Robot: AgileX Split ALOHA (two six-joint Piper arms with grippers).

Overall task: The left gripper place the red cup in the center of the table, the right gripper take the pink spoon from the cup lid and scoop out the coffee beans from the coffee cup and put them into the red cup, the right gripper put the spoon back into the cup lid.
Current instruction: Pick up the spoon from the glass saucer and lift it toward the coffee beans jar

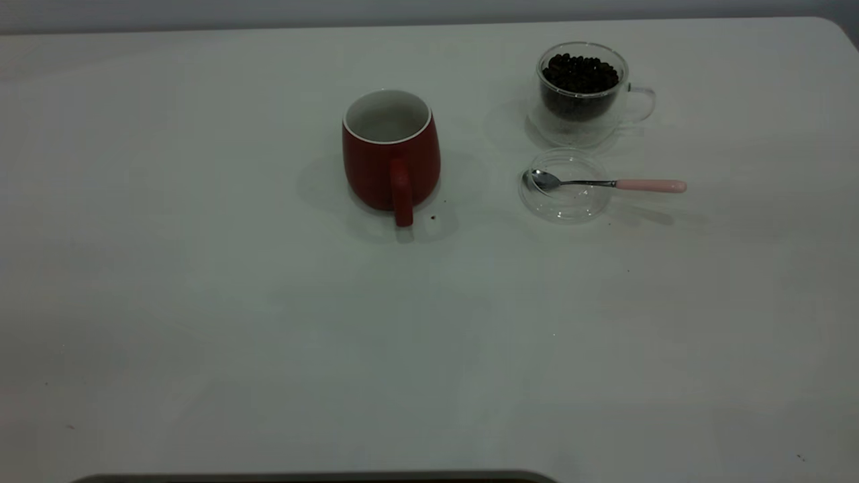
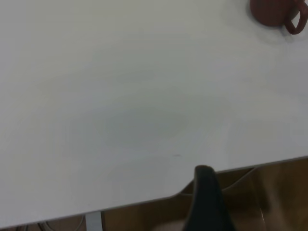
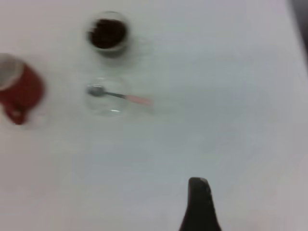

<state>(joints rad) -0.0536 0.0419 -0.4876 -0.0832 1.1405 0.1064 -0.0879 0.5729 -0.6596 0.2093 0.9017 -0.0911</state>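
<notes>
The red cup [image 1: 391, 157] stands upright near the middle of the table [image 1: 201, 302], handle toward the near edge; its inside shows white. Right of it lies the clear cup lid [image 1: 564, 201] with the pink spoon [image 1: 607, 183] resting in it, bowl in the lid and pink handle sticking out to the right. Behind the lid stands the glass coffee cup [image 1: 582, 94], filled with dark coffee beans [image 1: 580, 72]. Neither gripper appears in the exterior view. The left gripper [image 2: 207, 202] hangs over the table's edge, far from the red cup [image 2: 275, 13]. The right gripper [image 3: 199, 204] is above bare table, apart from the spoon [image 3: 120, 96].
A few tiny dark specks lie on the table, one beside the red cup's handle [image 1: 433, 217]. A dark strip [image 1: 315, 477] runs along the near edge. Brown floor [image 2: 269, 197] shows past the table edge in the left wrist view.
</notes>
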